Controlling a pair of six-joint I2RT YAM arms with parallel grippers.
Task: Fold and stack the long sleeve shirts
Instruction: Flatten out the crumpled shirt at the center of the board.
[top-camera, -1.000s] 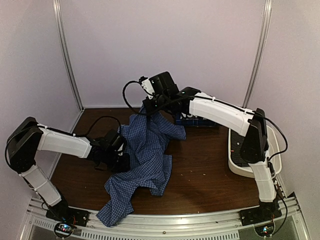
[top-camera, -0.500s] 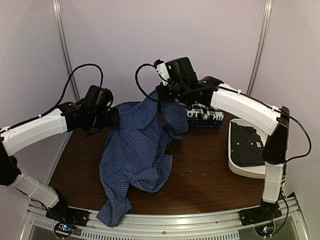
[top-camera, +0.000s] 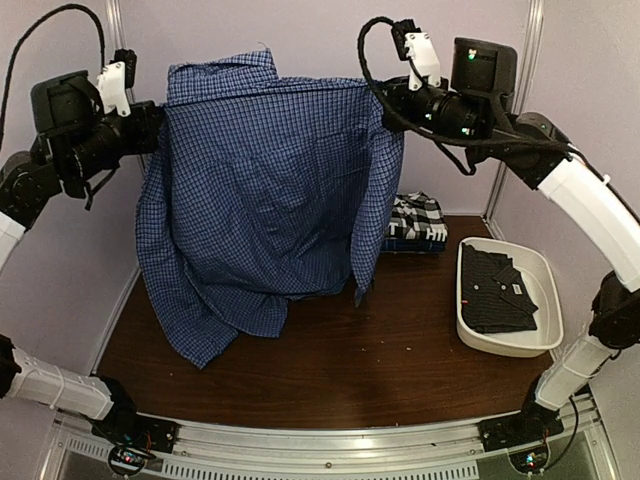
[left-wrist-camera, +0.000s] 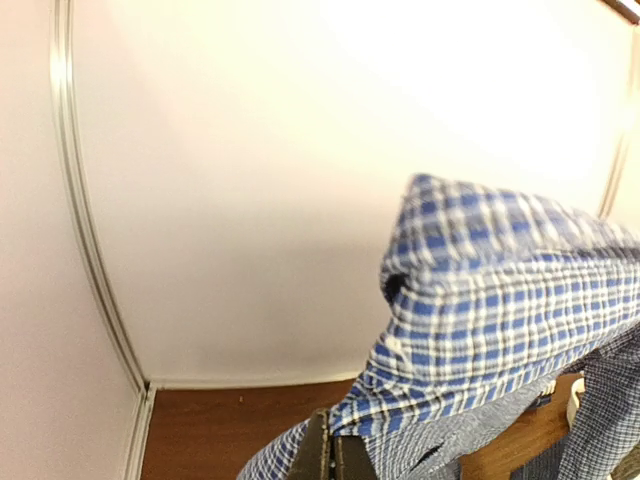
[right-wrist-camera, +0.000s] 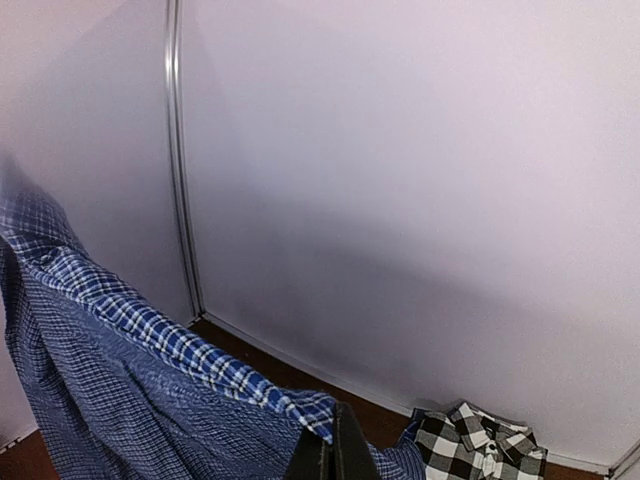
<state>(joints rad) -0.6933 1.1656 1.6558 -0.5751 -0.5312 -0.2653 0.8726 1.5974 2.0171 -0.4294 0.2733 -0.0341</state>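
Both jaws are pinched down to a slit on cloth. The left gripper grips 1 shoulder of the blue shirt and the right gripper grips the other, and each wrist view shows checked fabric caught between closed fingers. The 2 grips are spread wide and raised high, so the shirt hangs as a flat sheet, up and to the left of the tub. Holding it this way seems meant to let gravity pull out the creases and show the garment's outline before it is laid down for folding. It is not fully square. The sleeve on the tub's side dangles free, while the lower left part bunches and droops toward the table; whether that corner touches the wood I cannot tell. Just behind the tub's far left corner lies the check shirt, folded on top of a dark shirt of which only an edge shows. That looks like the stack this one should join. Inside the tub lies a dark garment. The bare wood left of the tub, below the hanging cloth, looks like the natural place to lower it flat. The task seems part done, with this shirt not yet folded.
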